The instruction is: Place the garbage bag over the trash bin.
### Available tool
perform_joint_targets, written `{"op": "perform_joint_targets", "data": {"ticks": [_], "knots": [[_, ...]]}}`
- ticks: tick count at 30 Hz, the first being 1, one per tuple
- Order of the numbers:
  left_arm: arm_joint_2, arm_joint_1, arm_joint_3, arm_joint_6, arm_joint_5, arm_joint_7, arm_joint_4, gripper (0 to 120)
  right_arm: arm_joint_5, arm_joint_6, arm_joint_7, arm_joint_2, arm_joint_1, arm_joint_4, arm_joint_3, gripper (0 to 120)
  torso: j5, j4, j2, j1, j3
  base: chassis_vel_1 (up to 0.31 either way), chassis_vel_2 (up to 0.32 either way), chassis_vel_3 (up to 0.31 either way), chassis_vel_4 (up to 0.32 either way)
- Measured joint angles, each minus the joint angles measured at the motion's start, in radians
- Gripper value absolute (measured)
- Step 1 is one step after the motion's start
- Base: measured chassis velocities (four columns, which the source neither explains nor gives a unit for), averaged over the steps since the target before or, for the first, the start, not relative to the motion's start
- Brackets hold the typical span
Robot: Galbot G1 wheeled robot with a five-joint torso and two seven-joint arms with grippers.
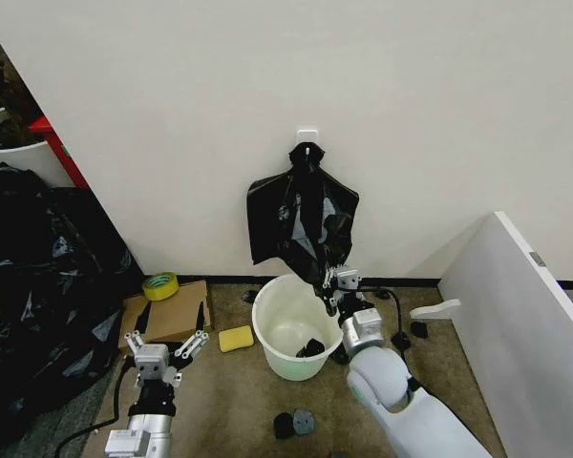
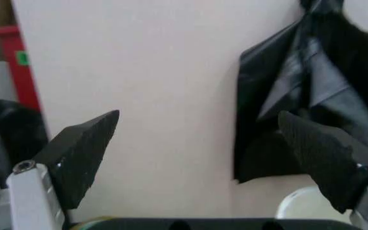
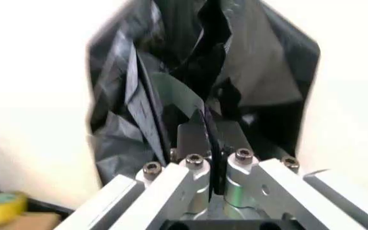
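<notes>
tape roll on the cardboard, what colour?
Yellow tape roll, clearest in the head view.

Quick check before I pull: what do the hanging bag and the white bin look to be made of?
The garbage bag, pinched at its lower edge by the right gripper, looks like thin glossy black plastic film: crinkled folds, shiny highlights, limp drape. The trash bin looks like smooth, rigid white plastic with a rolled rim.

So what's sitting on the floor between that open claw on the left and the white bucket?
In the head view, a yellow sponge lies on the carpet between the left gripper and the white bucket, close to the bucket's side.
</notes>
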Motion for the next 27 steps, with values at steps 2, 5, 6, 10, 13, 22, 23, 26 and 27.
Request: {"op": "perform_joint_targets", "data": {"ticks": [2,5,6,10,13,22,23,26,27], "knots": [[0.009,-0.010,0.005,0.009,-0.021,0.005,-0.005,97,0.011,0.012,-0.015,-0.006,-0.009,0.010,0.006,0,0.0000,0.0000,0.000,0.000,0.000,0.000,0.000,0.000,0.000],[0.094,-0.089,0.042,0.052,-0.191,0.054,-0.025,97,0.052,0.058,-0.075,-0.031,-0.044,0.051,0.028,0,-0.0002,0.0000,0.000,0.000,0.000,0.000,0.000,0.000,0.000],[0.123,-0.120,0.055,0.063,-0.251,0.071,-0.026,97,0.055,0.066,-0.089,-0.037,-0.053,0.059,0.033,0,-0.0001,-0.0003,0.000,0.000,0.000,0.000,0.000,0.000,0.000],[0.216,-0.227,0.096,0.095,-0.419,0.115,-0.008,97,0.055,0.075,-0.103,-0.045,-0.075,0.080,0.042,0,0.0000,-0.0002,0.000,0.000,0.000,0.000,0.000,0.000,0.000],[0.276,-0.306,0.133,0.116,-0.533,0.139,0.023,97,0.056,0.076,-0.104,-0.047,-0.072,0.084,0.037,0,-0.0002,-0.0007,0.000,0.000,0.000,0.000,0.000,0.000,0.000],[0.268,-0.509,0.295,0.183,-0.700,0.138,0.156,92,0.063,0.073,-0.103,-0.046,-0.046,0.082,0.000,0,0.0000,-0.0003,0.000,0.000,0.000,0.000,0.000,0.000,0.000],[0.268,-0.509,0.295,0.183,-0.700,0.138,0.156,92,0.063,0.073,-0.103,-0.046,-0.046,0.082,0.000,0,0.0000,-0.0003,0.000,0.000,0.000,0.000,0.000,0.000,0.000],[0.238,-0.591,0.365,0.202,-0.758,0.134,0.196,90,0.063,0.070,-0.098,-0.050,-0.052,0.088,0.009,0,0.0002,-0.0002,0.000,0.000,0.000,0.000,0.000,0.000,0.000],[0.232,-0.618,0.384,0.204,-0.772,0.132,0.210,90,0.063,0.069,-0.097,-0.051,-0.053,0.091,0.012,0,0.0001,-0.0003,0.000,0.000,0.000,0.000,0.000,0.000,0.000]]}}
